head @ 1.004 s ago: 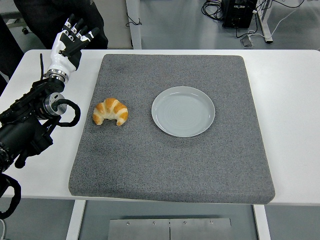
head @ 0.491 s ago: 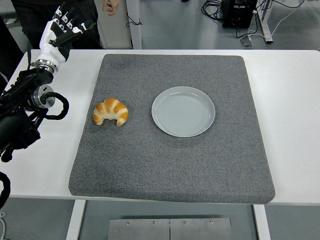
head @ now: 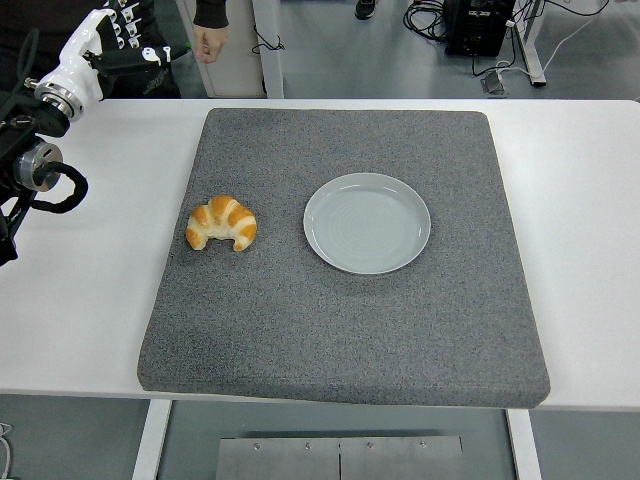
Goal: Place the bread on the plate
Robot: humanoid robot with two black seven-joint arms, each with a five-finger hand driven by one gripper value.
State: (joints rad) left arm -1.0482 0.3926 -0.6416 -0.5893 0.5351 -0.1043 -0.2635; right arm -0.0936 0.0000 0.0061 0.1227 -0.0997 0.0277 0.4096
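Note:
A golden croissant (head: 221, 223) lies on the grey foam mat (head: 340, 320), left of centre. An empty pale plate (head: 367, 222) sits on the mat to its right, a short gap between them. My left hand (head: 118, 33) is raised at the picture's top left corner, beyond the table's far left edge, well away from the croissant. Its fingers are spread and hold nothing. The right arm is out of view.
A person's hand (head: 209, 40) and dark sleeve hang at the top, behind the table's far edge near my left hand. White table (head: 590, 230) surrounds the mat. Cables and a black box (head: 478, 25) lie on the floor beyond.
My left arm has drawn back up and to the left, away from the mat. A person's hand has come into view at the top. Croissant and plate have not moved.

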